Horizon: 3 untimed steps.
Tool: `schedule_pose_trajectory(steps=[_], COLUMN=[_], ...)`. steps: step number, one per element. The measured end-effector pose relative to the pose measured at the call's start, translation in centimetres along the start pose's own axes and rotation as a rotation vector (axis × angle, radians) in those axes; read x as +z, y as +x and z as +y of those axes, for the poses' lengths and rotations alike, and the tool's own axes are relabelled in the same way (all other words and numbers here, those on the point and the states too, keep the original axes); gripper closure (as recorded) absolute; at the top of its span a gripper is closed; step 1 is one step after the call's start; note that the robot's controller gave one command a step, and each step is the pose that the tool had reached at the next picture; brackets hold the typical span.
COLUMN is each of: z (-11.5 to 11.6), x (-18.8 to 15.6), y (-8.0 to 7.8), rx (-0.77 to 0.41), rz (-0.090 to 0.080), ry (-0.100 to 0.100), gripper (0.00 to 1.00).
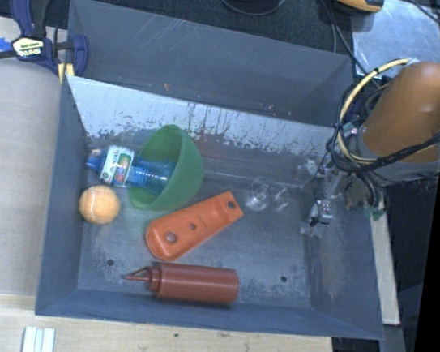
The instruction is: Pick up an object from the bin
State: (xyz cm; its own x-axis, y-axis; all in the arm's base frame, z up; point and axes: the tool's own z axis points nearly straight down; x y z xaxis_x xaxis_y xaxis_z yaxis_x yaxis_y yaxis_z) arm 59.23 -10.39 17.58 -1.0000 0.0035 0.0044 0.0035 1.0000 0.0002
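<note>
My gripper [317,214] hangs low at the right side of the bin, by the right wall, with nothing seen in it. Closest to it, a little to its left, a small clear plastic thing [264,194] lies on the bin floor. Farther left, an orange flat piece with holes [193,225] lies slantwise in the middle. A dark red squeeze bottle [190,282] lies on its side along the front wall.
A green bowl [172,169] lies tipped on its side at the back left, with a blue bottle [127,169] poking into its mouth. An orange ball [99,205] rests by the left wall. The arm with its orange cover and cables stands over the right rim.
</note>
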Motion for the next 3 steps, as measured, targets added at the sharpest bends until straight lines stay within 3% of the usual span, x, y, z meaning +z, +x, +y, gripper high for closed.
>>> schedule_pose_trajectory(steps=[1, 2, 3], z=[0.1, 6.0, 4.5], x=[-0.5, 9.2, 10.6], y=[-0.2, 2.8, 0.0], rx=[-0.003, -0.126, -0.241], rz=[-0.009, -0.001, -0.013], ry=[0.001, 0.000, 0.003], gripper=[0.00, 0.00, 0.00])
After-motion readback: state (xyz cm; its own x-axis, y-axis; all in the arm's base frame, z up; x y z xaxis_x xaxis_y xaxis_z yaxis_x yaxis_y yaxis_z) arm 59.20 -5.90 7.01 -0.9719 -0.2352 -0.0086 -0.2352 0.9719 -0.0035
